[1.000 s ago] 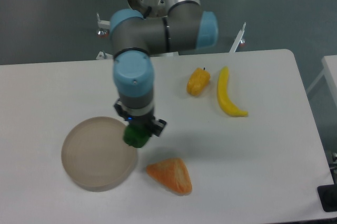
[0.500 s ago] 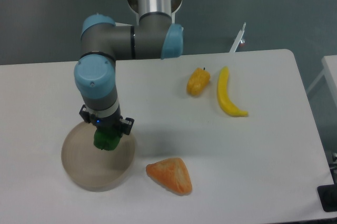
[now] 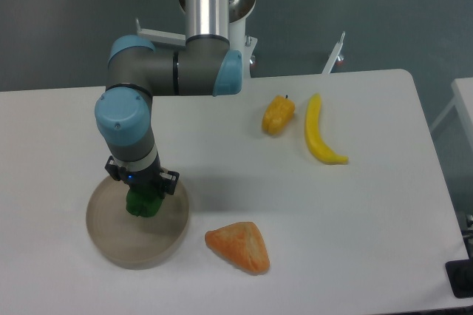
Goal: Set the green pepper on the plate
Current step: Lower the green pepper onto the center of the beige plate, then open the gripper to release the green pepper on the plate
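One arm reaches down from above over the left part of the white counter (image 3: 222, 271), its pincer (image 3: 143, 198) pointing straight down above the plate (image 3: 118, 245). The pincer is closed around the green pepper (image 3: 143, 205), gripping its upper part from both sides, so only the lower, lumpy half of the pepper shows beneath the black fingers. The pepper sits within the outline of the plate, toward its upper right area; whether its underside touches the plate surface or hangs just above it cannot be told from this view. The plate lies near the front left of the counter, round and beige-grey with a thick low rim.

Just beside the plate's right edge, apart from it, lies an orange wedge-shaped piece (image 3: 239, 247) with a pale mottled face. Well apart, toward the far right of the counter, a small yellow-orange pepper (image 3: 278, 114) with a dark stem rests near a banana (image 3: 319, 131), which lies lengthwise with its curve bowing to the left. The two do not touch.
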`<state>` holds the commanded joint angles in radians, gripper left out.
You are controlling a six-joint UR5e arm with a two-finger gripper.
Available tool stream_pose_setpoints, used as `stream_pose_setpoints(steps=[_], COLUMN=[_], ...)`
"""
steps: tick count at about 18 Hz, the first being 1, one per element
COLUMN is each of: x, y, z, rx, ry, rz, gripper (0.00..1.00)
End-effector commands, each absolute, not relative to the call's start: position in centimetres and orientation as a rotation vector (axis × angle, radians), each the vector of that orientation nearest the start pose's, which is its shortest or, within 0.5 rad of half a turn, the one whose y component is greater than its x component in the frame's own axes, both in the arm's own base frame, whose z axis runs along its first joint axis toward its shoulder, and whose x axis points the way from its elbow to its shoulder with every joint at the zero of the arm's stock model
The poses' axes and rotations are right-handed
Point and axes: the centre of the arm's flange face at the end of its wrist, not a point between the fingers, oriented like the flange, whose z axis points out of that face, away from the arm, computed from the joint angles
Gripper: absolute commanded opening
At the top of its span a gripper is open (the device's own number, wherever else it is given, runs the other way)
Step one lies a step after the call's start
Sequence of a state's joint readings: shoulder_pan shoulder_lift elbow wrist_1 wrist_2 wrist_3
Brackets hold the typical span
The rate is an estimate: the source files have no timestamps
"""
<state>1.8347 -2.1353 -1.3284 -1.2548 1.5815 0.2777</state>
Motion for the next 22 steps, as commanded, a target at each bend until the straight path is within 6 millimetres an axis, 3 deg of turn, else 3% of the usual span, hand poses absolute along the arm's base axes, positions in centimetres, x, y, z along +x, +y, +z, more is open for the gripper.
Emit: stream_pose_setpoints(steps=[9, 22], x=[-3.9, -3.3], y=[70.9, 71.1], z=[29.5, 27.8], rx=[-3.151, -3.181], ry=[0.167, 0.174], rz=[0.014, -0.001], gripper=[0.38, 0.38])
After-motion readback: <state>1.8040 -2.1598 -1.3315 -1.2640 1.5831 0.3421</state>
